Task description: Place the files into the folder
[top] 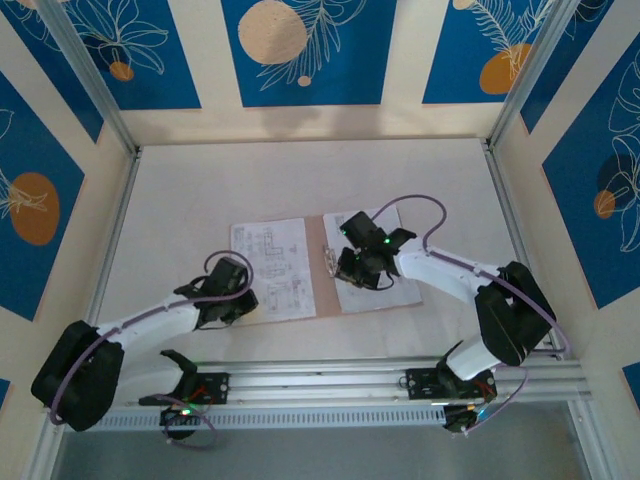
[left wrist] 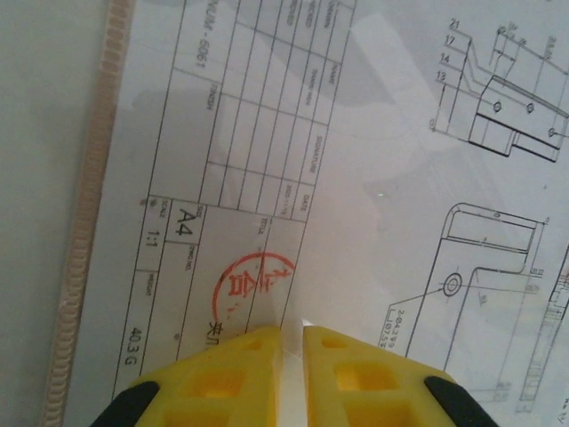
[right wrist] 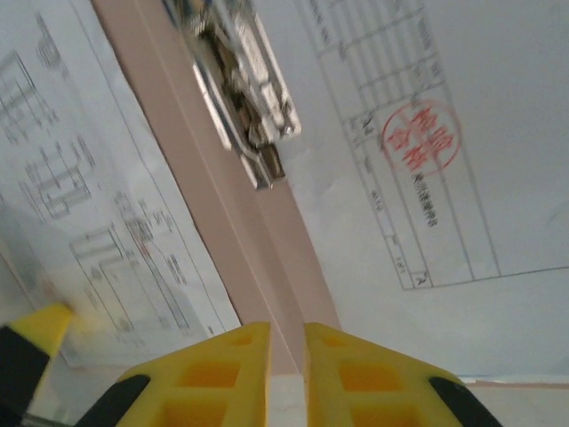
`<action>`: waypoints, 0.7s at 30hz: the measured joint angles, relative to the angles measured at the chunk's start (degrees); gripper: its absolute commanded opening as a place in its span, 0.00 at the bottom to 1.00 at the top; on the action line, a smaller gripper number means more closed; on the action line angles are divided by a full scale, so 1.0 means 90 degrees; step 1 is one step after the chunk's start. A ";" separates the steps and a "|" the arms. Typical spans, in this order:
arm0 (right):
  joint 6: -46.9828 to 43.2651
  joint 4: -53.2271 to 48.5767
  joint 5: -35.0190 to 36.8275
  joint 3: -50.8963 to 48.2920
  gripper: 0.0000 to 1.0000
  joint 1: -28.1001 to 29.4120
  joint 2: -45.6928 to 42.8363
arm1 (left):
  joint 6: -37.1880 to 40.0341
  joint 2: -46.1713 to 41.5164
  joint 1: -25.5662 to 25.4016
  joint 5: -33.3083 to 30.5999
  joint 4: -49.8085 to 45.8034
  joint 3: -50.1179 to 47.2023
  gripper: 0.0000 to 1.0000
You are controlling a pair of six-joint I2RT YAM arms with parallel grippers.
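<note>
The pinkish-tan folder (top: 325,275) lies open on the table, with its metal clip (top: 329,257) on the spine. One white printed file sheet (top: 275,255) covers its left half and another (top: 395,285) its right half. My left gripper (top: 243,301) is at the left sheet's near corner. In the left wrist view its yellow jaws (left wrist: 292,329) are almost together, with the sheet (left wrist: 356,178) lying flat beneath them by the red stamp. My right gripper (top: 352,272) hovers over the spine (right wrist: 267,231) just near of the clip (right wrist: 240,80), jaws nearly together, nothing seen held.
The folder's ribbed edge (left wrist: 84,231) shows left of the sheet. An aluminium rail (top: 400,375) runs across the near edge by the arm bases. Patterned walls and frame posts (top: 110,110) close in the white table (top: 300,180) on three sides.
</note>
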 measured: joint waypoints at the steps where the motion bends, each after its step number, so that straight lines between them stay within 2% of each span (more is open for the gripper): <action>1: 0.0046 0.0012 -0.0019 0.0000 0.14 0.0129 0.0058 | 0.0104 -0.0005 0.0070 0.0053 -0.0085 0.0034 0.20; 7: 0.0308 0.0126 -0.0185 0.0000 0.07 0.0469 0.0595 | 0.0272 -0.0685 0.0136 0.0418 -0.0651 0.0119 0.39; 13: 0.0556 0.0277 -0.0357 0.0000 0.03 0.0636 0.1149 | 0.0255 -0.1715 0.0136 0.0583 -0.1214 0.0119 0.48; 21: 0.0767 0.0279 -0.0415 0.0039 0.00 0.0661 0.1382 | 0.0367 -0.1603 0.0289 0.0709 -0.1622 0.0100 0.57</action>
